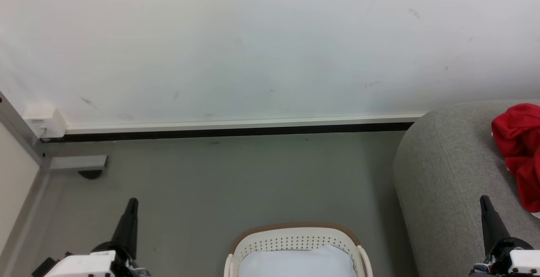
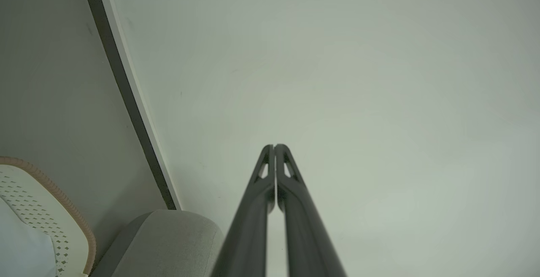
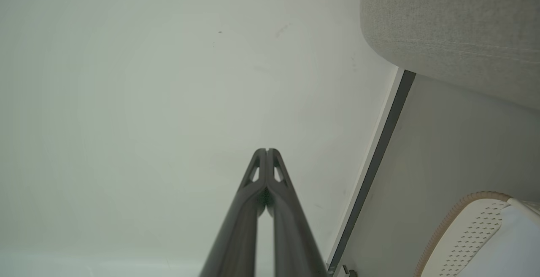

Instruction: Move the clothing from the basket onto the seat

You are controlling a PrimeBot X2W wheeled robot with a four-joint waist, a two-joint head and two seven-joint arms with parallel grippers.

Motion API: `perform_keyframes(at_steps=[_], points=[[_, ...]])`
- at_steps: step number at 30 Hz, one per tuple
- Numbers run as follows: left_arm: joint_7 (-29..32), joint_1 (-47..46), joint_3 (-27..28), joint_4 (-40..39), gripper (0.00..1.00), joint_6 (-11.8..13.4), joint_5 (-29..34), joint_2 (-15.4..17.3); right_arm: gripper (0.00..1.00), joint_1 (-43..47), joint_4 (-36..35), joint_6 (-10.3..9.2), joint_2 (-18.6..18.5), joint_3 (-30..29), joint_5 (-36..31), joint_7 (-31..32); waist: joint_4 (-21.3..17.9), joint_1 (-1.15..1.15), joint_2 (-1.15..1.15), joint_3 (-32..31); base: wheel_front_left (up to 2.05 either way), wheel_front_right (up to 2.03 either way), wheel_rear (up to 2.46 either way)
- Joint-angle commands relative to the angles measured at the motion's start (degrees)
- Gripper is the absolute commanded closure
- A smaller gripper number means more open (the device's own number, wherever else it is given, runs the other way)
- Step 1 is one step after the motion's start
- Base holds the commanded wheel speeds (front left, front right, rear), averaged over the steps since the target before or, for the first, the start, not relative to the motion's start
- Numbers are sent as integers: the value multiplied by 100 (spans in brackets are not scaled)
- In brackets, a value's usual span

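Observation:
Bright red clothing (image 1: pixel 519 150) lies crumpled on the grey seat (image 1: pixel 443 176) at the right edge of the head view. The white perforated basket (image 1: pixel 295 240) with a brown rim band stands at the bottom centre, and a pale blue-white cloth (image 1: pixel 295 262) lies in it. My left gripper (image 1: pixel 132 203) is at the lower left, shut and holding nothing, its tips (image 2: pixel 274 147) pointing at the wall. My right gripper (image 1: pixel 484 200) is at the lower right over the seat's front, shut and holding nothing, its tips (image 3: pixel 266 150) toward the wall. The basket (image 2: pixel 46 209) (image 3: pixel 468 230) and the seat (image 2: pixel 168 239) (image 3: pixel 455 24) show in both wrist views.
A white wall (image 1: pixel 270 45) with a pale baseboard (image 1: pixel 236 124) runs across the back. A white box (image 1: pixel 44 121) and a grey metal foot (image 1: pixel 78 163) sit at the left corner. Grey floor (image 1: pixel 236 180) lies between wall, basket and seat.

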Motion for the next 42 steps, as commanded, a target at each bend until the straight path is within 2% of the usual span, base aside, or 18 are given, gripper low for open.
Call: perform_keyframes(at_steps=[1, 42], points=[[28, -45, 12, 6, 100, -36, -79, 41, 100, -48, 10, -12, 2, -18, -24, 8, 0, 0, 0, 0, 0, 0, 0], [27, -45, 12, 6, 100, -36, -80, 41, 100, -51, 11, -12, 15, -35, -43, 30, 0, 0, 0, 0, 0, 0, 0]])
